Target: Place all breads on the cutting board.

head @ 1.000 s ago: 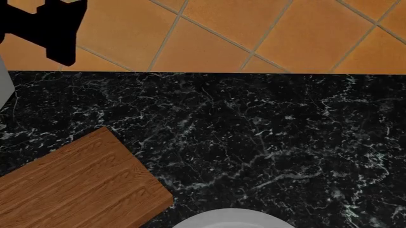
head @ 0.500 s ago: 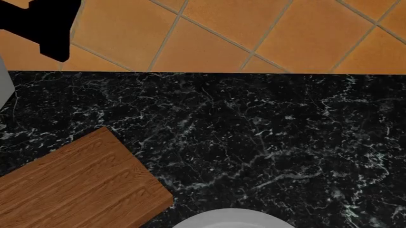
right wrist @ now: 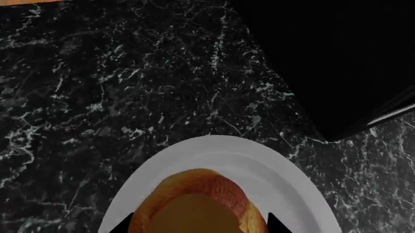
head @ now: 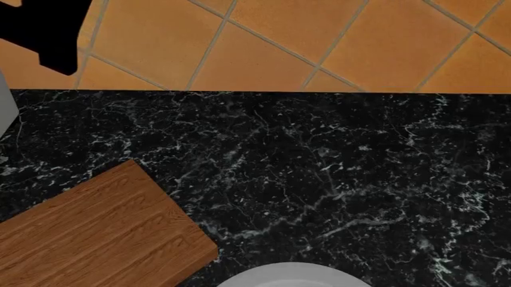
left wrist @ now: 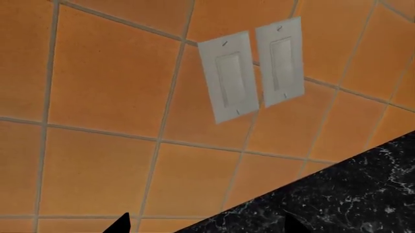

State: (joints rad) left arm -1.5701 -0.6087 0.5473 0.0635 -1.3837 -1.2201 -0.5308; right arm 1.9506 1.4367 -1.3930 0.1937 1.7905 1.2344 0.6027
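A bread loaf (right wrist: 198, 204) is sitting on a white plate (right wrist: 285, 179) on the black marble counter (right wrist: 97, 97), directly beneath the right gripper (right wrist: 194, 225), whose two fingertips are flanking it, apparently lining up a grasp; the jaws are spread wide around the loaf, not yet closing. The cutting board (head: 96, 233) is lying empty nearby, awaiting bread. The left gripper (left wrist: 204, 225) is hanging raised toward the tiled wall (left wrist: 104, 73) and its light switches (left wrist: 253, 68), seemingly parked clear; its tips stand wide apart.

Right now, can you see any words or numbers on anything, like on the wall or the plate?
No words, numbers or signs can be read anywhere.
The two white wall switches on the orange tiles are blank.
The white plate, the bread on it and the wooden cutting board carry no writing.
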